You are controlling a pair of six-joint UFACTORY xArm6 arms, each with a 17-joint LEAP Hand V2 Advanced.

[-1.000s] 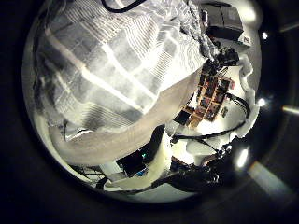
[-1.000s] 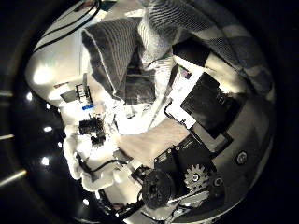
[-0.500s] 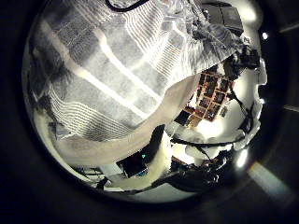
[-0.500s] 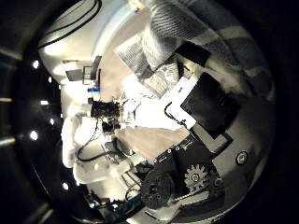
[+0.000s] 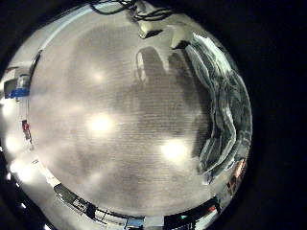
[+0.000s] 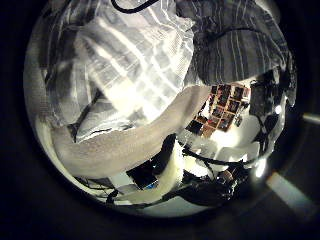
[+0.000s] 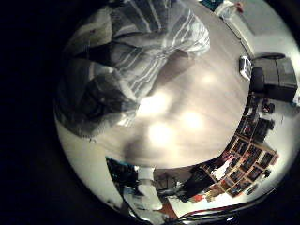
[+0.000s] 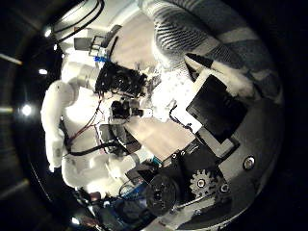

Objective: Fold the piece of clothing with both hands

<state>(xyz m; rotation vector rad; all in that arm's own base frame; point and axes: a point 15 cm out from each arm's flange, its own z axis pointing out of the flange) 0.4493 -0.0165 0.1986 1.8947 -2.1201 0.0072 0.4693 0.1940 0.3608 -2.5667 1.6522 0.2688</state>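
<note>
The striped garment [image 7: 131, 56] is held up bunched above the wooden table [image 7: 192, 108] in the right little finger side palm view. In the right thumb side palm view, my right hand [image 8: 217, 96] has fingers curled against a fold of the garment [image 8: 192, 34], pinching it. That view also shows my left hand [image 8: 120, 82] on its arm, close to the cloth's edge. In the left thumb side palm view the garment [image 6: 130, 65] fills much of the picture, close to the palm, above the table [image 6: 120, 150]. The left little finger side palm view shows the garment [image 5: 223, 115] beside bare table [image 5: 115, 115].
A shelf unit with many small items [image 6: 225, 108] stands beyond the table, and shows in the right little finger side palm view [image 7: 246, 150] too. A dark box [image 7: 267, 75] sits off the table's far side.
The right palm camera has turned: the garment has slid toward the picture's edge and the left hand shows larger. In the left thumb side view a second fold of cloth has come in.
</note>
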